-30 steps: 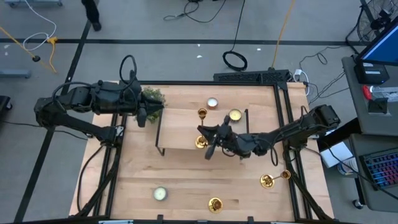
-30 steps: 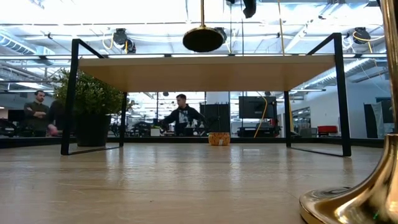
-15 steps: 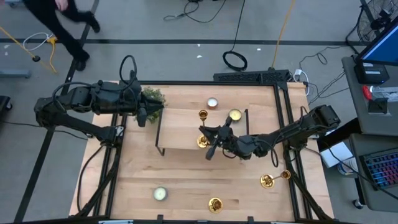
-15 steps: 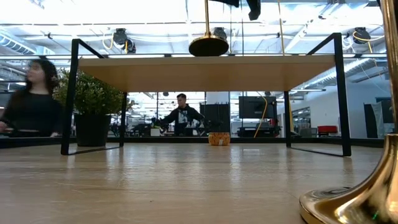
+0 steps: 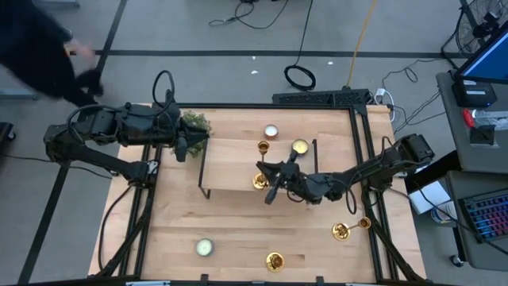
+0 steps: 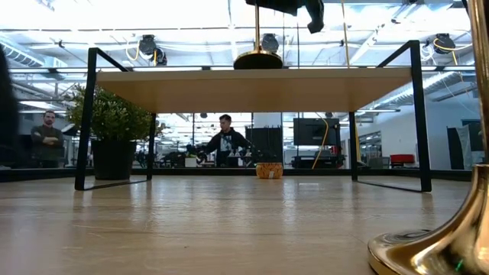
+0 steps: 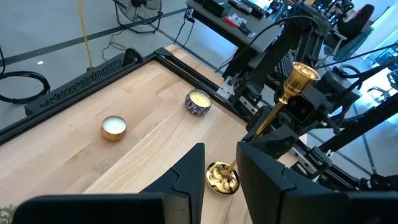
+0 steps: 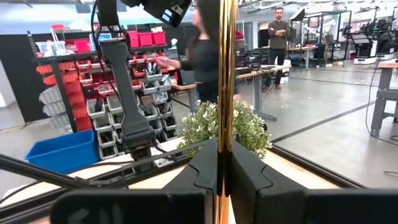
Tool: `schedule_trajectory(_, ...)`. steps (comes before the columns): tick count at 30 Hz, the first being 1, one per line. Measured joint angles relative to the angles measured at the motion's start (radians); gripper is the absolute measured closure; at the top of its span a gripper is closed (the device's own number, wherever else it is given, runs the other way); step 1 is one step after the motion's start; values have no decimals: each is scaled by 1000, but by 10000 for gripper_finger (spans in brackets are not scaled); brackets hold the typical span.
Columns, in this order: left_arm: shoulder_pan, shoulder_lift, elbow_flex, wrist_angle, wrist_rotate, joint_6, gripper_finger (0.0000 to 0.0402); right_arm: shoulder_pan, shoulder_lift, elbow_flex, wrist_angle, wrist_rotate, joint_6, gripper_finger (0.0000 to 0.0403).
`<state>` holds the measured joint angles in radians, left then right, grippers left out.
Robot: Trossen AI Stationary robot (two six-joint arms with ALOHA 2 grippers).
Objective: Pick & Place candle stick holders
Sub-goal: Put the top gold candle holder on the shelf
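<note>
- Brass candle stick holder [image 5: 261,163] clamped by its thin stem in right gripper [image 5: 274,179], over the raised wooden shelf [image 5: 230,171] at table centre; base [image 6: 258,59] at or just touching the shelf top.
- Two more gold holders [image 5: 343,230] [image 5: 275,260] near the table's front right, well apart from the shelf.
- One tealight candle behind the shelf, one on its back right corner, another [image 5: 205,247] at front left.
- Left gripper [image 5: 182,148] parked beside the green plant [image 5: 194,122], fingers a little apart, empty.
- Best now, probably: keep stem upright, settle base flat, release only once weight rests on shelf, withdraw straight to avoid tipping.
</note>
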<state>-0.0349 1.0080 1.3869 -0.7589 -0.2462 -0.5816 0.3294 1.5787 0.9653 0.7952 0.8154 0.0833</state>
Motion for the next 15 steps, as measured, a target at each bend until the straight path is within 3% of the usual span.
schedule_trajectory(15, 0, 0, 0, 0, 0, -4, 305, -1, 0, 0, 1, -9, -27, 392)
